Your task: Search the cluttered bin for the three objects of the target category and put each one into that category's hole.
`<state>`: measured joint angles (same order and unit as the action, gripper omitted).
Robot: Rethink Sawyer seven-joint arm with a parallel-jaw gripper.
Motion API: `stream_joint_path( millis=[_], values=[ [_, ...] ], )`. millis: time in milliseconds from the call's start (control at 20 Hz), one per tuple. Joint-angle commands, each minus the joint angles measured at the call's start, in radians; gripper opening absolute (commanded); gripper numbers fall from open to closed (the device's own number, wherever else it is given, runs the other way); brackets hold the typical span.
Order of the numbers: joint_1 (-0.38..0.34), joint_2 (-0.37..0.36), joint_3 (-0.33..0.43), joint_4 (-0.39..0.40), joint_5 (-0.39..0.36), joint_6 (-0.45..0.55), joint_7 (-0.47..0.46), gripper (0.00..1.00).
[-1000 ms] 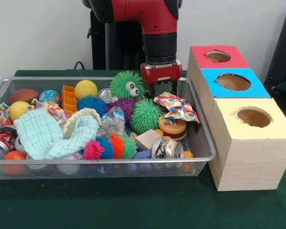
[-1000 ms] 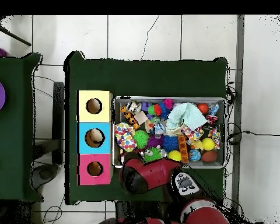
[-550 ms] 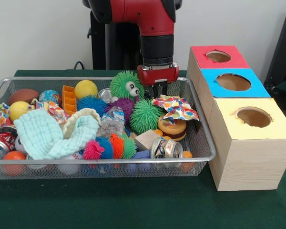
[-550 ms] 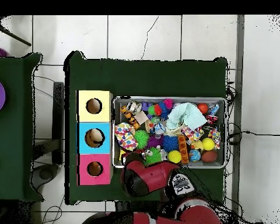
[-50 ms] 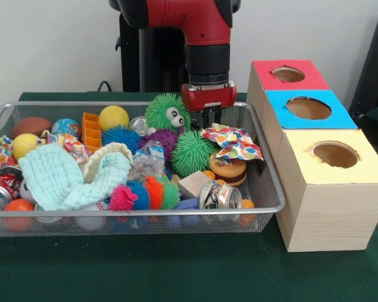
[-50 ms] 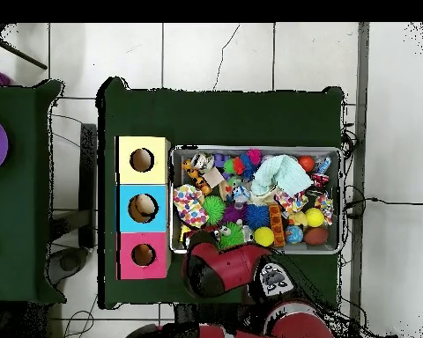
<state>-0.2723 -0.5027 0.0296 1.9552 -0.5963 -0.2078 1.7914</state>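
Note:
A wire bin (image 5: 138, 212) holds mixed clutter. My gripper (image 5: 210, 121) hangs over its back right corner with the fingers drawn close together and nothing visible between them. Its tips are just above the back edge of a patterned cloth (image 5: 233, 141). Left of it sits a green spiky ball with eyes (image 5: 167, 112). A second green spiky ball (image 5: 192, 152) lies below it. In the overhead view the red arm (image 6: 219, 264) covers the gripper at the bin's (image 6: 255, 148) lower left corner. Three boxes with holes stand beside the bin: yellow (image 5: 335, 154), blue (image 5: 309, 108), red (image 5: 288, 74).
The bin also holds a mint towel (image 5: 69, 179), a yellow ball (image 5: 113, 117), a blue spiky ball (image 5: 121, 136), an orange block (image 5: 91, 131), a wooden block (image 5: 194, 184) and a crushed can (image 5: 219, 195). Overhead, something pale shows in the blue box's hole (image 6: 143, 207).
The gripper shifted slightly left along the bin's back edge and its fingers came together. The patterned cloth below it shifted a little.

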Motion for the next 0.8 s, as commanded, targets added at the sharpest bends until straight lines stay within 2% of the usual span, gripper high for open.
stream_joint_path(
  millis=[50, 250, 450, 600, 800],
  values=[
    [-0.042, -0.181, 0.117, 0.078, 0.06, 0.209, 0.104, 0.0],
    [-0.053, -0.41, 0.166, 0.214, 0.143, 0.35, 0.1, 0.0],
    [-0.088, -0.56, 0.24, 0.299, 0.255, 0.487, 0.068, 0.0],
    [-0.075, -0.618, 0.237, 0.319, 0.301, 0.533, 0.06, 0.0],
    [-0.066, -0.585, 0.232, 0.314, 0.298, 0.51, 0.075, 0.0]
  ],
)
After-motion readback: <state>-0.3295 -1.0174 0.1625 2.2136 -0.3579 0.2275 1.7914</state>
